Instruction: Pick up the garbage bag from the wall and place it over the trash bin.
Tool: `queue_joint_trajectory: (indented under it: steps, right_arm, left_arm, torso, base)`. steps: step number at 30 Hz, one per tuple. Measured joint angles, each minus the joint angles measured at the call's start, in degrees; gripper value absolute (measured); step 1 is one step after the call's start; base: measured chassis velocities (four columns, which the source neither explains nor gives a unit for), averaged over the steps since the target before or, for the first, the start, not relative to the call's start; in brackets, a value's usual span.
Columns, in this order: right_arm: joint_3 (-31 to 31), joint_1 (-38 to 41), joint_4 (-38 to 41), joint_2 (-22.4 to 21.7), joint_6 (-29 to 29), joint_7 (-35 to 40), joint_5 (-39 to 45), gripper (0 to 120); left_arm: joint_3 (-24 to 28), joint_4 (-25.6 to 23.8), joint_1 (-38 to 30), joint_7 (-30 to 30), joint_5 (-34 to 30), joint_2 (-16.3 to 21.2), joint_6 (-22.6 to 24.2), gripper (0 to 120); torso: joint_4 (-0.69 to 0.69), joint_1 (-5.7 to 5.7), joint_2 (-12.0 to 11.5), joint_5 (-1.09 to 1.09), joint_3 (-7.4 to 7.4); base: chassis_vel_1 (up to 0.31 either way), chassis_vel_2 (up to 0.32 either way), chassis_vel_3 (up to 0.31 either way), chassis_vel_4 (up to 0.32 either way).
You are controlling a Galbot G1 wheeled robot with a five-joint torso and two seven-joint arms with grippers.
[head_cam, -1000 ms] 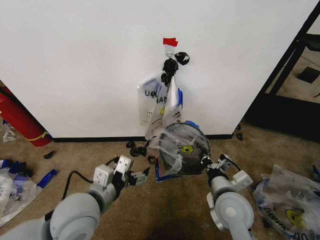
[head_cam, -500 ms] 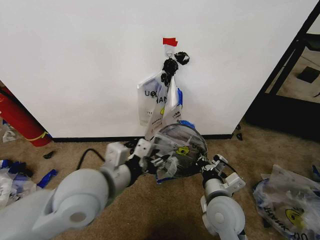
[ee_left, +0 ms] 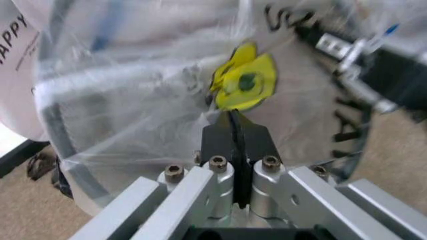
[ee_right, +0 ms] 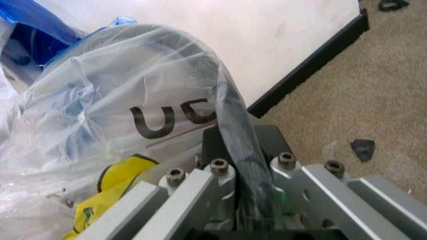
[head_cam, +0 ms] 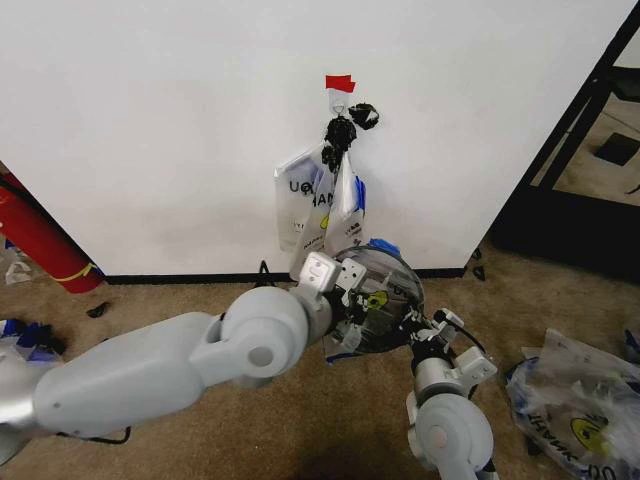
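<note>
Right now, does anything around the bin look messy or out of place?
Yes. Loose garbage bags lie crumpled on the carpet at the right instead of hanging on the wall, and small black scraps litter the floor by the baseboard. The trash bin is tipped, its mouth facing the camera.

Left arm reaches forward across the middle, its end effector [ee_left: 231, 120] closed; right end effector [ee_right: 241, 150] clamped, forward.

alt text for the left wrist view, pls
The left pincer, fingers pressed together, touches the garbage bag just below its yellow smiley print. The translucent film covers the trash bin's dark rim; the right pincer sits beyond it over brown carpet.
</note>
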Motion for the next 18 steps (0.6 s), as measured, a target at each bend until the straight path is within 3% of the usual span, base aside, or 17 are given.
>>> queue_joint_trajectory:
  steps: [7,18]
  right_arm:
    - [-0.6,0.0,0.1,0.0,0.3,-0.2,-0.7,1]
    - [-0.7,-0.1,0.2,-0.4,0.4,-0.4,-1.0,1]
  left_arm:
    - [5.2,4.6,-2.3,-2.4,-0.1,-3.2,0.2,0]
    - [7.8,8.1,-2.5,-3.5,0.3,-5.5,0.1,0]
  torso:
    - [0.0,0.0,0.0,0.0,0.0]
    - [0.0,0.0,0.0,-0.01,0.0]
  base:
    - [0.0,0.0,0.0,0.0]
    - [0.0,0.0,0.0,0.0]
